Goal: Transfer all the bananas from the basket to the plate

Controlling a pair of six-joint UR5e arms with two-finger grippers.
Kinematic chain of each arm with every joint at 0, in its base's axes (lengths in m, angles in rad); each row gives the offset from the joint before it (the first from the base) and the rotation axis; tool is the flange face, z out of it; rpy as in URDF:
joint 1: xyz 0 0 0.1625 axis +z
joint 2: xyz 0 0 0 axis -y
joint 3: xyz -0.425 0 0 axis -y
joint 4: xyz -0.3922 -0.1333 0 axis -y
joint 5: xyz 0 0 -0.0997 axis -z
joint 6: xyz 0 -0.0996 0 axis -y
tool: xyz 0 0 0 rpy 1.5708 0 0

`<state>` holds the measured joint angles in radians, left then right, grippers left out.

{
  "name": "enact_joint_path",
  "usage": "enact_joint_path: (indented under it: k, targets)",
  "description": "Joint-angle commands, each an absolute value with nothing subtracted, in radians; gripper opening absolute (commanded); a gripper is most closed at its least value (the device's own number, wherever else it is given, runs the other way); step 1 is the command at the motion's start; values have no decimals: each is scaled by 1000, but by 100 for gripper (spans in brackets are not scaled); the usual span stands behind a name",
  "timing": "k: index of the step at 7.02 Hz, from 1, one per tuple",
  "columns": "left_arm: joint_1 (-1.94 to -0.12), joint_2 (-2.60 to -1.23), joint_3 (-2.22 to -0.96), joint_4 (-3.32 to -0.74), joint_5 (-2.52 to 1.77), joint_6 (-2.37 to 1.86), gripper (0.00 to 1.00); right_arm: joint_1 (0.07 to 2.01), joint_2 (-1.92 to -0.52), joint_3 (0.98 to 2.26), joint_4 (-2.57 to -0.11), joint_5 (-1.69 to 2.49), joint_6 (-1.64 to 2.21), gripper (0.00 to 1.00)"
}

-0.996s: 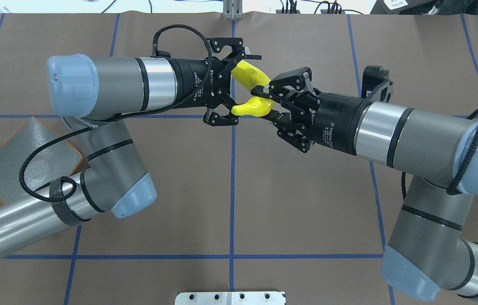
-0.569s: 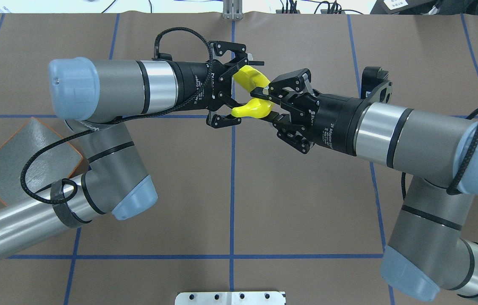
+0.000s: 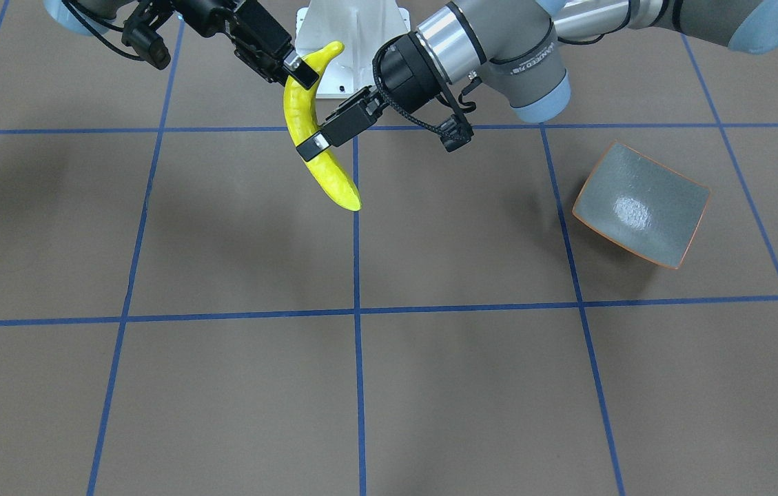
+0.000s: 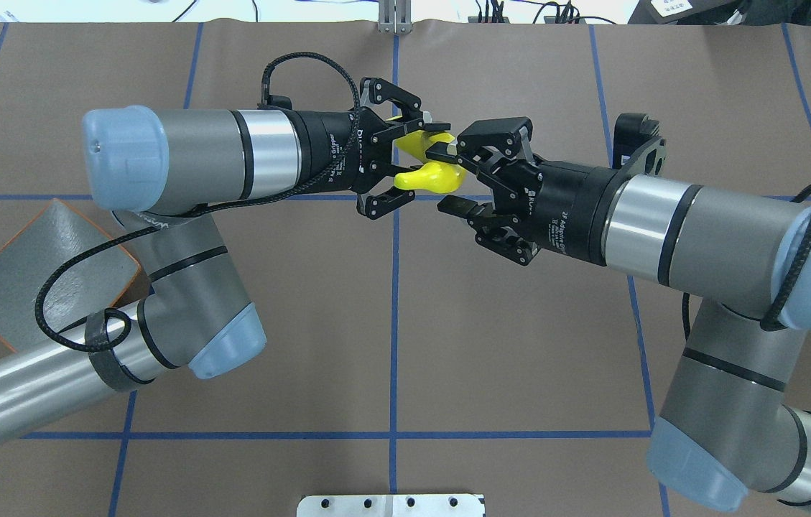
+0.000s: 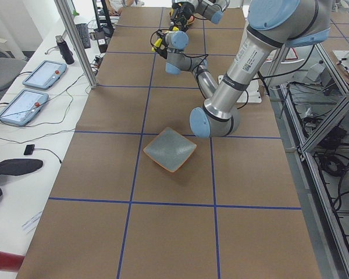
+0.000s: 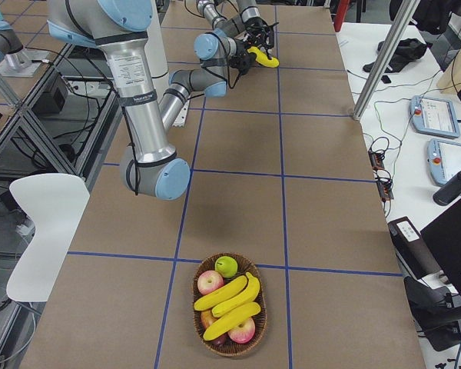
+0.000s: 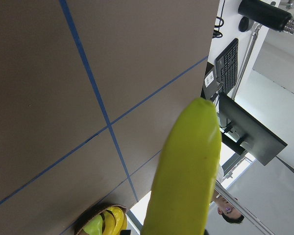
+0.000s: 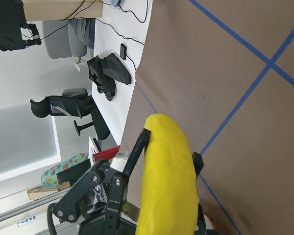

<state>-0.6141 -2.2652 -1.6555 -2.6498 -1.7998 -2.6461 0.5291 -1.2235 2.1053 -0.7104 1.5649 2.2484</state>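
While the left gripper pinched the banana near its middle in the front-facing view, the fruit hung almost upright above the table. Its lower half dropped below those fingers and its upper tip rose past the right gripper, whose one visible pad lay against the upper part. The bare plate sat well off to the left gripper's left. Overhead showed what the front view hid: the right gripper's jaws stood apart, one finger at the fruit and the other clear of it, while the left gripper's fingers pressed it from both sides. Only a short yellow stub showed between the two. From the table's left end the fruit was a small yellow speck at the far grippers, with the plate much nearer the camera. The right-end view showed the basket, far from both grippers, holding three bananas over red and green apples. Through the left wrist camera the banana ran straight out from the gripper, smooth and greenish in shade. Through the right wrist camera it looked bright yellow and unmarked, with the left gripper's black fingers on both of its flanks.
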Motion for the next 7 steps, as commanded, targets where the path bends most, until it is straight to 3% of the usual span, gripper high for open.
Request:
enact_joint_path:
  k: [1,4,7]
  targets:
    - [-614,-2258,-1660,-2651,-1801,-2629,0,535,-1233,2117,-707,1565,2247,100]
    - [-615,-2156,-1704,-2693,-1812,-2502,0,546,-1311,2154,-706,1575,2247,100]
    - [-633,-1960,-1814,-2686,-1905,-2221,0,588,-1477,2157,-706,1577,2051,100]
